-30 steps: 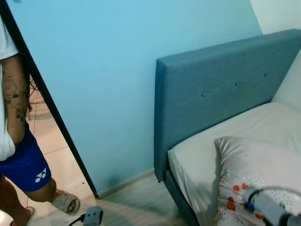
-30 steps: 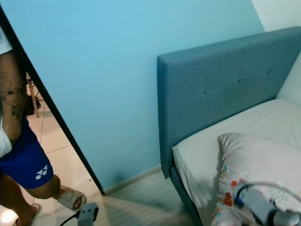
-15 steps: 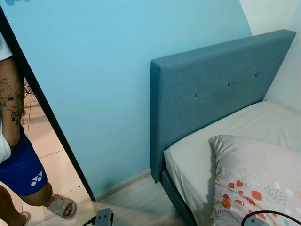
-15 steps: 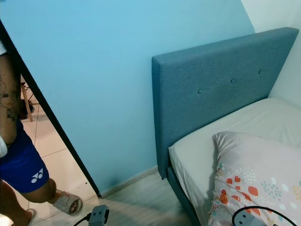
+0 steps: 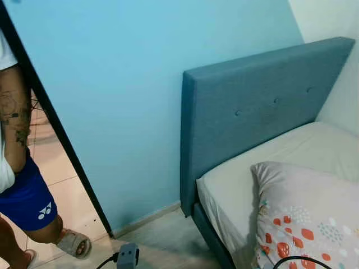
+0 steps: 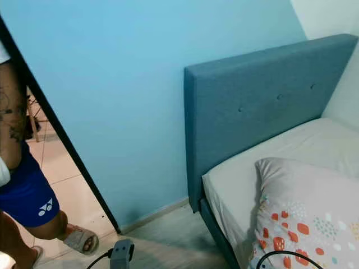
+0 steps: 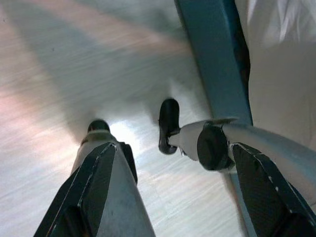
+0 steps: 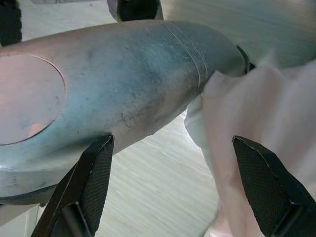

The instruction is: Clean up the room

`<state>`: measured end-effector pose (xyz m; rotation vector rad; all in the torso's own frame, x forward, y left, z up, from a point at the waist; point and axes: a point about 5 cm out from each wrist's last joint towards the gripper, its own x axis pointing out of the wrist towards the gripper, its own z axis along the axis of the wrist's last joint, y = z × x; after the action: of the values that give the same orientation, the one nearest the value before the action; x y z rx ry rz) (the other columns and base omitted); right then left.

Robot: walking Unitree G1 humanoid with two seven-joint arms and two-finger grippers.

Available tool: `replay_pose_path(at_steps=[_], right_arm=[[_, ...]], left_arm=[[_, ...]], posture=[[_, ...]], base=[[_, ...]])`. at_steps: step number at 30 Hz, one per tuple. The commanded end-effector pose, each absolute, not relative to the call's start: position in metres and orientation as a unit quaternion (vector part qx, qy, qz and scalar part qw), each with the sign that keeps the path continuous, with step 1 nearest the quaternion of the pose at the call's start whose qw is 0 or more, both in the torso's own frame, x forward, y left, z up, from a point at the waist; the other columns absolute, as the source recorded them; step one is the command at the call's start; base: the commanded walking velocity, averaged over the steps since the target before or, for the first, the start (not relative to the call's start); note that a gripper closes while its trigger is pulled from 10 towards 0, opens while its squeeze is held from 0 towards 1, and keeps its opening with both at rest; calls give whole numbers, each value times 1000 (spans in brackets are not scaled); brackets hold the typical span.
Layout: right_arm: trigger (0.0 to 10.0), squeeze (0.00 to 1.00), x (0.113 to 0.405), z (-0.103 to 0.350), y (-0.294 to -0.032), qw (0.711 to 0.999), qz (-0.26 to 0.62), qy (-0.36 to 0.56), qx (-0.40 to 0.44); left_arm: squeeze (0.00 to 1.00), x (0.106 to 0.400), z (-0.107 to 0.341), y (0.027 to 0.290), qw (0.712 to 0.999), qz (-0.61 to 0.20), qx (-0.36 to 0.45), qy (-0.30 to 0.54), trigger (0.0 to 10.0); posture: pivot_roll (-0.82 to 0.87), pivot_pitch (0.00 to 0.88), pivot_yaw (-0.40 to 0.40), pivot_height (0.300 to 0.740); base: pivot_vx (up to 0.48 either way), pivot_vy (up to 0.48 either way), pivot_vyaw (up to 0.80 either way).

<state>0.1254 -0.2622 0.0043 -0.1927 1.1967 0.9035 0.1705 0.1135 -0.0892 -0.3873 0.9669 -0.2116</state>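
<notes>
Both grippers hang low with fingers spread and nothing between them: the left gripper (image 7: pixel 168 197) over the wood floor (image 7: pixel 59 74) beside the bed frame (image 7: pixel 212 54), the right gripper (image 8: pixel 173 192) near white sheet. Ahead, a patterned pillow (image 5: pixel 305 213) lies on the mattress (image 5: pixel 247 179) before the blue headboard (image 5: pixel 252 112). A person (image 5: pixel 17 185) stands in the doorway left.
</notes>
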Motion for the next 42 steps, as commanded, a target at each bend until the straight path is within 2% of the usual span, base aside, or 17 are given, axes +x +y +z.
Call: replay_pose_path(at_steps=[1, 3, 4, 5, 6, 7, 9, 10, 11, 13, 15, 16, 19, 20, 27, 31, 42], right_arm=[[10000, 0, 126, 7, -261, 730, 421, 533, -81], [10000, 0, 145, 16, -264, 773, 400, 487, -75], [10000, 0, 159, 20, -265, 807, 371, 454, -70], [10000, 0, 159, 20, -265, 807, 371, 454, -70], [10000, 0, 168, 23, -266, 827, 351, 434, -65], [10000, 0, 168, 23, -266, 827, 351, 434, -65], [10000, 0, 202, 24, -279, 902, 219, 368, -48], [10000, 0, 202, 24, -279, 902, 219, 368, -48], [10000, 0, 212, 21, -287, 924, 149, 351, -29], [10000, 0, 212, 21, -287, 924, 149, 351, -29], [10000, 0, 218, 9, -298, 940, 39, 338, -1], [10000, 0, 218, 9, -298, 940, 39, 338, -1], [10000, 0, 220, 2, -301, 949, -43, 310, 38], [10000, 0, 225, -1, -291, 954, -61, 284, 78], [10000, 0, 230, -14, -273, 953, -62, 279, 102], [10000, 0, 220, -27, -275, 942, -87, 311, 89], [10000, 0, 199, -49, -267, 925, -109, 351, 97]], left_arm=[[0, 165, -92, 116, 858, -99, -181, 471, 10000], [0, 158, -95, 130, 858, -88, -181, 473, 10000], [0, 155, -96, 137, 858, -84, -180, 474, 10000], [0, 155, -96, 137, 858, -84, -180, 474, 10000], [0, 153, -96, 142, 858, -82, -179, 475, 10000], [0, 153, -96, 142, 858, -82, -179, 475, 10000], [0, 146, -97, 166, 859, -73, -173, 476, 10000], [0, 146, -97, 166, 859, -73, -173, 476, 10000], [0, 143, -97, 180, 860, -68, -169, 476, 10000], [0, 143, -97, 180, 860, -68, -169, 476, 10000], [0, 138, -96, 201, 862, -50, -157, 479, 10000], [0, 138, -96, 201, 862, -50, -157, 479, 10000], [0, 133, -96, 212, 859, -35, -137, 492, 10000], [0, 133, -96, 213, 861, -18, -142, 488, 10000], [0, 141, -97, 202, 862, 3, -154, 482, 10000], [0, 154, -95, 183, 865, -2, -151, 478, 10000], [0, 162, -93, 176, 868, 1, -163, 469, 10000]], posture=[[-141, 58, 2, 740], [-137, 62, 1, 740], [-137, 60, 3, 740], [-137, 60, 3, 740], [-137, 60, 3, 740], [-137, 60, 3, 740], [-133, 60, 10, 740], [-133, 60, 10, 740], [-130, 62, 11, 740], [-130, 62, 11, 740], [-124, 65, 14, 740], [-124, 65, 14, 740], [-121, 53, 12, 740], [-120, 62, 6, 740], [-116, 57, 3, 740], [-107, 55, -2, 740], [-107, 53, 5, 740]], base=[[0, 0, 0], [0, 0, 0], [0, 0, 0], [0, 0, 0], [0, 0, 0], [0, 0, 0], [0, 0, 0], [0, 0, 0], [0, 0, 0], [0, 0, 0], [0, 0, 0], [0, 0, 0], [0, 0, 0], [0, 0, 0], [0, 0, 0], [0, 0, 0], [0, 0, 0]])
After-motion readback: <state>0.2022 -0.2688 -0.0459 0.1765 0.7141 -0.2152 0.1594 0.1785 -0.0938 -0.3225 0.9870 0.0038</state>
